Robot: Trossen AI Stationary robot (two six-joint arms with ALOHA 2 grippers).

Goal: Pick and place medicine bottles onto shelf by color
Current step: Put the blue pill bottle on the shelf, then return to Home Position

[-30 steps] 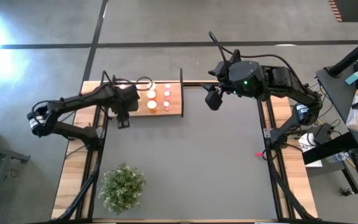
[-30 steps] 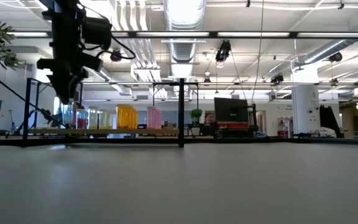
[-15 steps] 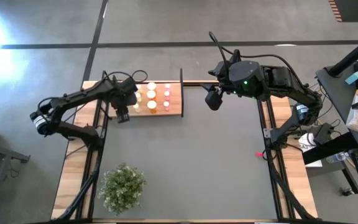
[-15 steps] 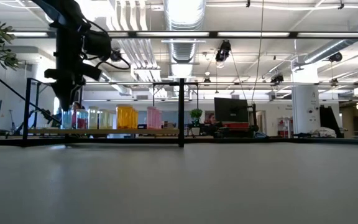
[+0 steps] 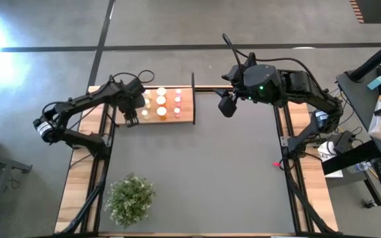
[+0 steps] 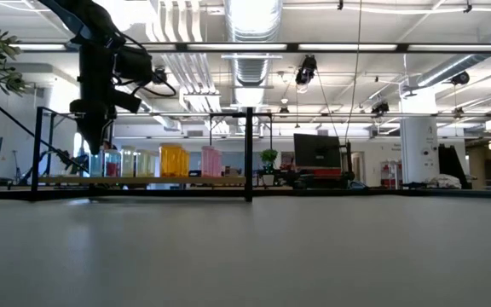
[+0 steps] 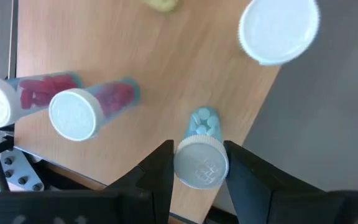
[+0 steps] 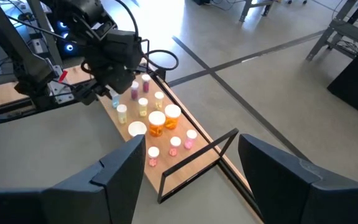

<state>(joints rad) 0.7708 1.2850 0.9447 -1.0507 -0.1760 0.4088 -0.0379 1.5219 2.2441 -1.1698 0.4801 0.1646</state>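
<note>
Medicine bottle with blue pills and a white cap (image 7: pixel 199 160), clenched in the left gripper (image 7: pixel 197 177) jaws over the light-wood shelf's (image 5: pixel 185 109) edge, likely needs lowering and releasing; right gripper (image 8: pixel 190 171) waits beside the shelf, jaws parted.

No text, label, brand, number or sign can be read anywhere. The white round caps of the small medicine bottles (image 7: pixel 201 163) on the light-wood shelf board (image 7: pixel 154 74) are seen plain, and no lettering can be made out on their clear bodies. The dark screens (image 6: pixel 317 151) in the room beyond the shelf board are too far off for anything on them to be read.
</note>
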